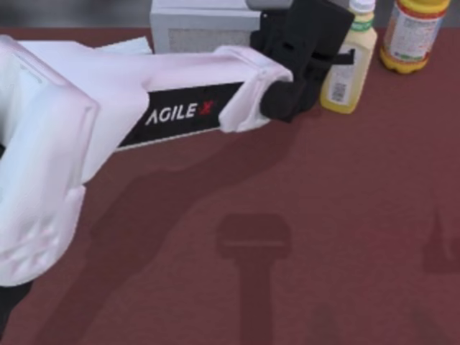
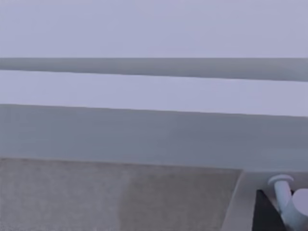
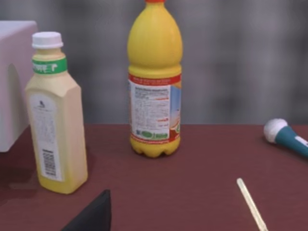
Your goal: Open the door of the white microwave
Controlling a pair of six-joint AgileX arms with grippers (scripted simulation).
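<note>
Left gripper (image 1: 305,50), black, reaching across from the table's left to the far edge, pressed up against the front of the white microwave (image 1: 201,25) near its right end. Fingers hidden behind the wrist from above and only one fingertip showing in the left wrist view, so spread or pinched cannot be told. Microwave at the back of the table, left of centre, only its right end covered by the gripper. Door (image 2: 115,197) facing the near side, grey speckled mesh window filling the lower part of the left wrist view, with a pale handle-like post (image 2: 284,192) just past its edge. Door's long axis running left to right; gripper directly in front of the handle end, so likely a pull toward the near side, swinging about the far hinge.

Right arm out of the top view, parked; its wrist camera looking at a cream bottle (image 3: 55,115) and a yellow bottle (image 3: 154,82) beside the microwave's right side.
</note>
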